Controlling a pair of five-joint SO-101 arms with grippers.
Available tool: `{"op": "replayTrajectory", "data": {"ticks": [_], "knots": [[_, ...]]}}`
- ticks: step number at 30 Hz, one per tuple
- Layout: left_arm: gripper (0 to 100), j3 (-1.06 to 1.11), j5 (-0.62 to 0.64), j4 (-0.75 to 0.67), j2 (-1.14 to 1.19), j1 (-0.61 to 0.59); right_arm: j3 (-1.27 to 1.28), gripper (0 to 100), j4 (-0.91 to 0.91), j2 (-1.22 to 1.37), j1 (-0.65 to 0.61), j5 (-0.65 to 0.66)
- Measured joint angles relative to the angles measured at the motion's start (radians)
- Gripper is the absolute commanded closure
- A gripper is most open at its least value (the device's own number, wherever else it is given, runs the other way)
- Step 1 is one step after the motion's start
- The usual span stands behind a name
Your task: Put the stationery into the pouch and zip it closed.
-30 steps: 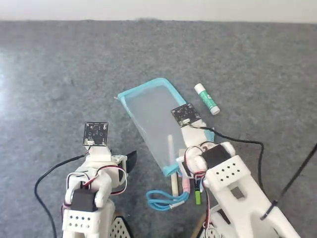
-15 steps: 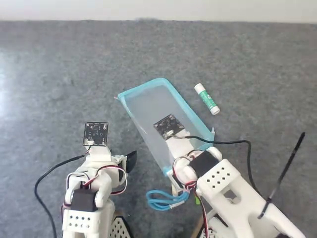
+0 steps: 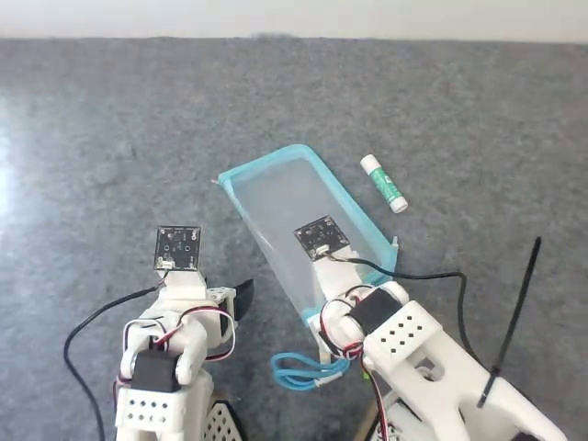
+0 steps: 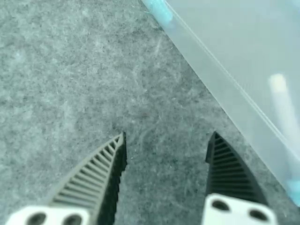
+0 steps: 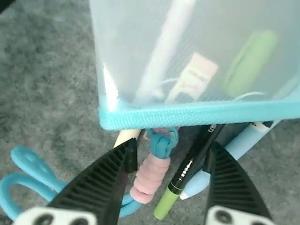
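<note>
Looking down, I see the pouch (image 3: 285,197) lying just ahead of my right gripper (image 5: 172,143), jaws spread wide (pens (image 5: 186,173) poke out between them); my left gripper (image 4: 168,136) gapes beside it, and the glue stick (image 3: 383,183) lies beyond the right one.

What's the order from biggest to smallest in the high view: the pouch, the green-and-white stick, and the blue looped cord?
1. pouch, largest by far
2. blue looped cord, judged by the spread of its loops
3. green-and-white stick, smallest
</note>
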Motion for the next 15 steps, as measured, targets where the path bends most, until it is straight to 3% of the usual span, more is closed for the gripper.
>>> {"op": "replayTrajectory", "data": {"ticks": [7,15], "knots": [[73,0.000,0.000,0.000,0.000,0.000,0.046,77.9,-0.041,0.000,-0.005,0.002],[73,0.000,0.000,0.000,0.000,0.000,0.049,89.2,-0.046,0.000,-0.003,0.104]]}}
